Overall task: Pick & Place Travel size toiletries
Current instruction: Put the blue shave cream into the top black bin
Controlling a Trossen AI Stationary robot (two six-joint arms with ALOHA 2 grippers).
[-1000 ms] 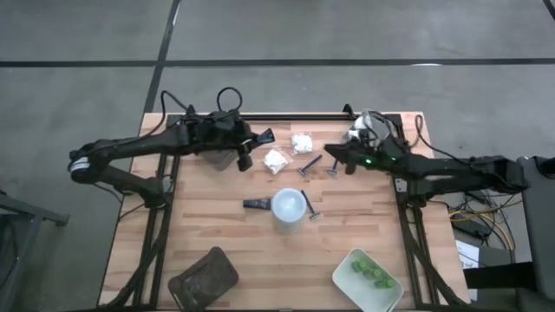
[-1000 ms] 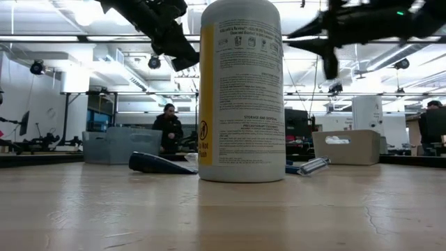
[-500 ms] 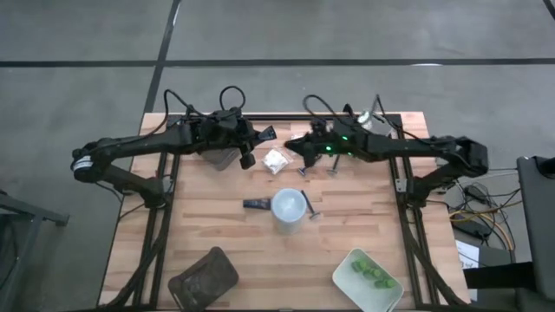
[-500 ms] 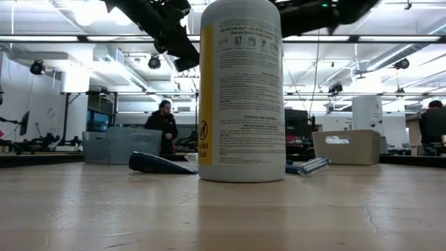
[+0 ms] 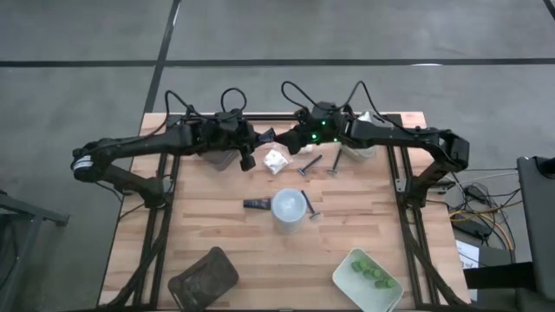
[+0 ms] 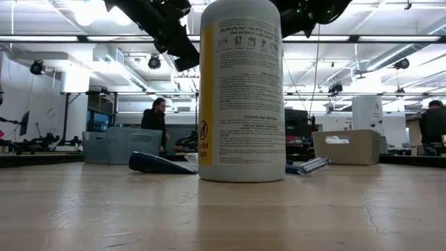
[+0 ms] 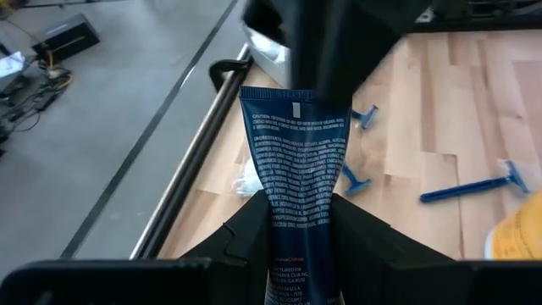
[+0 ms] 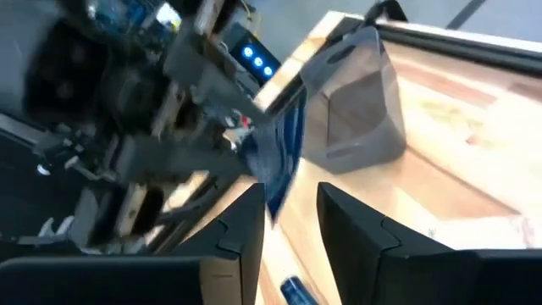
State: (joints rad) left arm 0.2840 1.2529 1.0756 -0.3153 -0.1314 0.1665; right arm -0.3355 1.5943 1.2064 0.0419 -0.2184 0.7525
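- A dark blue tube (image 7: 295, 161) is pinched at its lower end by the left gripper (image 7: 296, 222), above the table's (image 5: 217, 225) far edge.
- The tube's free end is flanked by the fingers of the right gripper (image 8: 286, 207), parted, with no contact discernible.
- A white packet (image 5: 276, 160) lies just below both grippers.

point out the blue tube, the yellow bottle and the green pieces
blue tube (image 7: 296, 165), left wrist view, on its printed face, held in the left pincer
yellow bottle (image 6: 241, 90), low view, on the label
green pieces (image 5: 370, 272), high view, on the cluster in the pale tray
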